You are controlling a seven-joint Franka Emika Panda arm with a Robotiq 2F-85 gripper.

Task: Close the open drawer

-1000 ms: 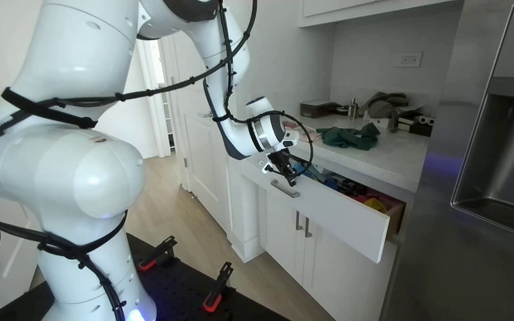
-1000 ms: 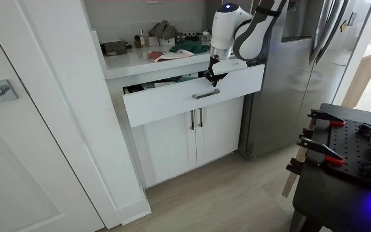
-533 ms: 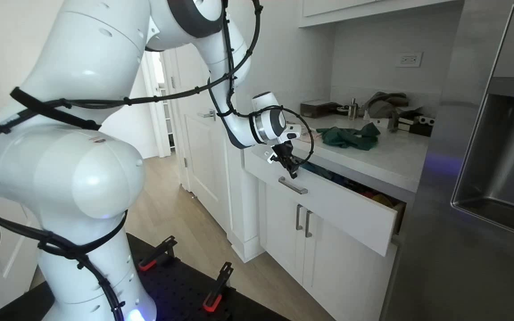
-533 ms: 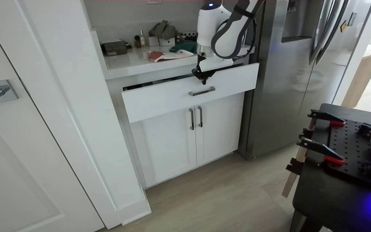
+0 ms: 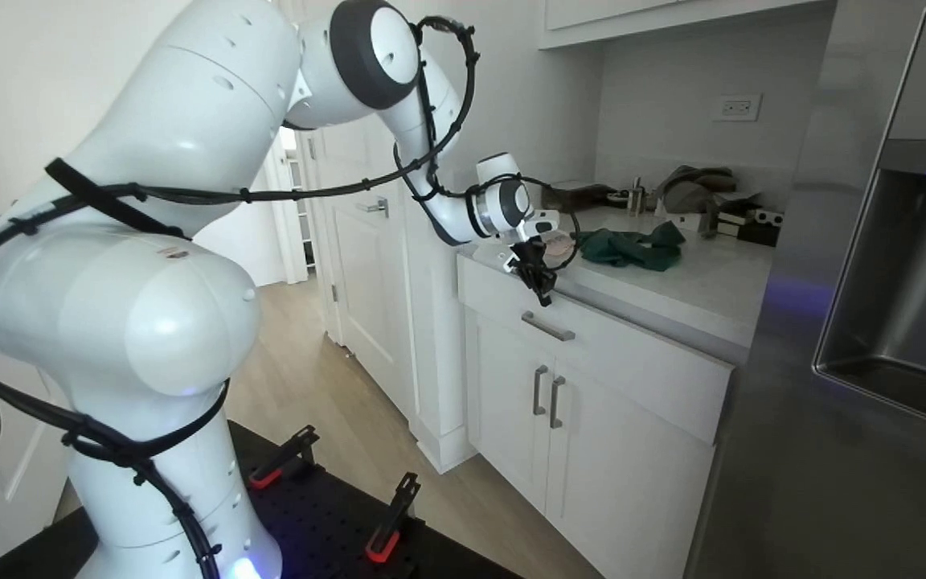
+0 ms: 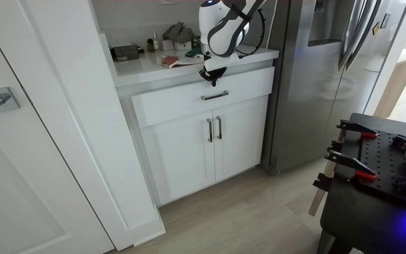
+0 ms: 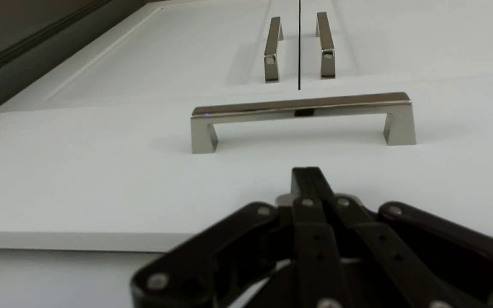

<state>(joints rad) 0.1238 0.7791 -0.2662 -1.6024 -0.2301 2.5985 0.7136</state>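
The white drawer (image 5: 640, 362) has its flat front near the cabinet face in both exterior views (image 6: 171, 107); its inside and packets are hidden. I cannot tell whether it sits fully flush. Its slim bar handle (image 5: 547, 326) also shows in the wrist view (image 7: 300, 106), beyond my fingertips. My gripper (image 5: 545, 301) is shut and empty, with its two black fingers together in the wrist view (image 7: 307, 170). Its tips are at the drawer front between the top edge and the handle (image 6: 214, 95), touching or very close to it.
A white countertop (image 5: 720, 281) overhangs the drawer, with a green cloth (image 5: 630, 245) and small boxes on it. Cabinet doors (image 6: 178, 155) with vertical handles are below. A steel fridge (image 6: 305, 98) stands beside the cabinet. A black table with clamps (image 6: 351, 162) carries the arm.
The drawer has slid inward toward the cabinet, and its contents have gone from sight. My gripper has moved with it toward the counter, staying at the drawer front.
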